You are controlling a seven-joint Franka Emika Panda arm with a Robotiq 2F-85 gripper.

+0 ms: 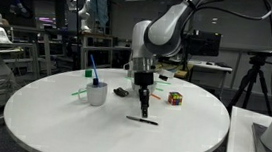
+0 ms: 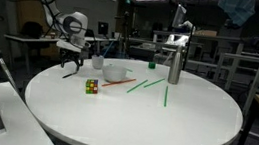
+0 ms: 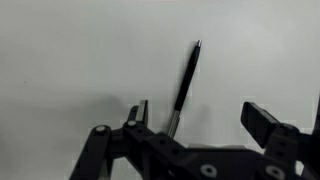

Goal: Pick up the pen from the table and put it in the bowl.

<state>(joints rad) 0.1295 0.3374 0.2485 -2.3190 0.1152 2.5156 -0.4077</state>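
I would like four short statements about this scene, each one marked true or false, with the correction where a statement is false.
1. The pen lies on the table. True.
2. The gripper is shut on the pen. False: its jaws stand open, with the pen lying between them.
3. A multicoloured cube stands on the table. True.
4. The table has a black top. False: the top is plain white.

So the arm (image 1: 166, 29) arches over from up high and folds down, wrist (image 1: 142, 65) pointing pretty much straight down. The gripper (image 1: 145, 109) hangs low, and in the wrist view its fingers (image 3: 262, 118) are spread wide apart, definitely not closed.
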